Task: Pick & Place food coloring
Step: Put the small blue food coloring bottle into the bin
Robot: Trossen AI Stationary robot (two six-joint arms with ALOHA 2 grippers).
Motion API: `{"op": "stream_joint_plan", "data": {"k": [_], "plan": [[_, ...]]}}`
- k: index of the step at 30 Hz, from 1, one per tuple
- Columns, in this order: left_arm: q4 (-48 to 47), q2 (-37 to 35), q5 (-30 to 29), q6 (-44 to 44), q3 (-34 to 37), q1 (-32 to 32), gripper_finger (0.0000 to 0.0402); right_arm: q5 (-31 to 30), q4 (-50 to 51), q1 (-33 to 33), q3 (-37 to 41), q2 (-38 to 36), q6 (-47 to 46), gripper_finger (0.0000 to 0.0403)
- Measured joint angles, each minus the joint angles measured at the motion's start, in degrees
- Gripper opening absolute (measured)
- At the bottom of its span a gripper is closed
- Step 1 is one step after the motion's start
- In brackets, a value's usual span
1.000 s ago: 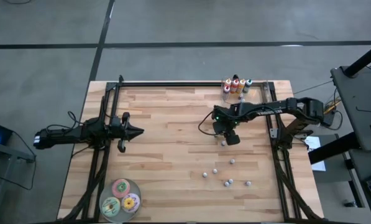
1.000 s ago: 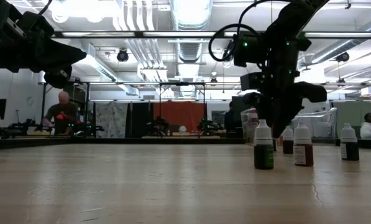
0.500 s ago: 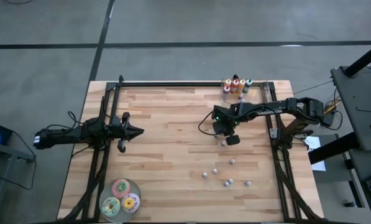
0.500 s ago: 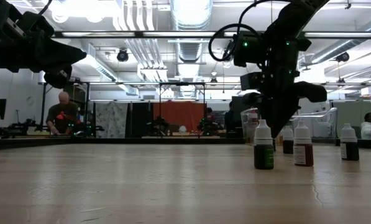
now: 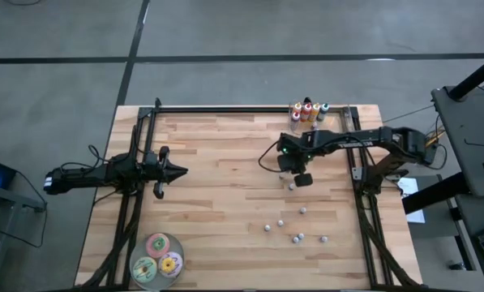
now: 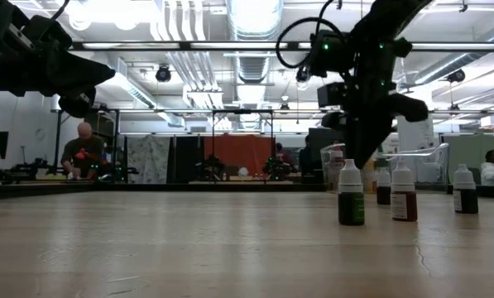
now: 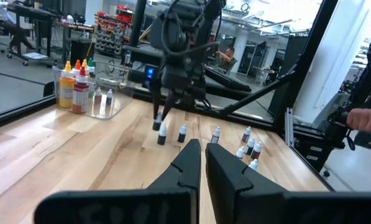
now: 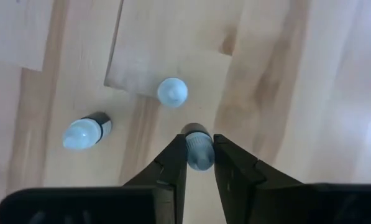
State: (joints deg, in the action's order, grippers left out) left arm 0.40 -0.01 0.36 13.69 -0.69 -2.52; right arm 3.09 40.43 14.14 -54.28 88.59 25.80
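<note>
My right gripper (image 5: 303,179) points down over the table's right half, shut on one tiny food coloring bottle (image 8: 199,151) with a pale cap and a dark body. Another small bottle (image 5: 291,186) stands right beside it, and several more (image 5: 297,238) stand upright nearer the front edge; in the low view they show as a row (image 6: 404,192). My left gripper (image 5: 181,171) hovers level and shut over the table's left side, far from all bottles. My right gripper pinches the little bottle at its pale cap end (image 8: 199,158) between its two fingertips (image 8: 173,160). The fingers come from above, pointing steeply down. The bottle hangs roughly upright below them (image 7: 156,124); it looks just off the wood.
A clear tray of larger bottles (image 5: 308,111) stands at the far edge right of centre. Three flat round discs (image 5: 158,258) lie at the near left corner. Dark frame rails (image 5: 355,170) run along both sides. People show in the room beyond the table.
My right gripper has risen a little above the table. The bottles standing on the wood have kept their places.
</note>
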Motion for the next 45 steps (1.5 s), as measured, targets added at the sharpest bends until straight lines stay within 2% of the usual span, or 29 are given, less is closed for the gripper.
{"op": "stream_joint_plan", "data": {"k": [10, 20, 38, 45], "plan": [[0.0, 0.0, 0.0, 0.0, 0.0, 0.0, 0.0, 0.0, 12.6, 3.3, -10.0, -3.5, -5.3, 0.0059], [0.0, 0.0, 0.0, 0.0, 0.0, 0.0, 0.0, 0.0, 22.3, 10.7, -18.3, -3.9, -9.4, 0.0059], [0.0, 0.0, 0.0, 0.0, 0.0, 0.0, 0.0, -0.3, 24.0, 27.2, -19.6, -4.1, -5.7, 0.0059], [0.0, 0.0, 0.0, 0.0, 0.0, 0.0, 0.0, -0.3, 23.8, 31.3, -19.6, -4.1, -3.2, 0.0059]]}}
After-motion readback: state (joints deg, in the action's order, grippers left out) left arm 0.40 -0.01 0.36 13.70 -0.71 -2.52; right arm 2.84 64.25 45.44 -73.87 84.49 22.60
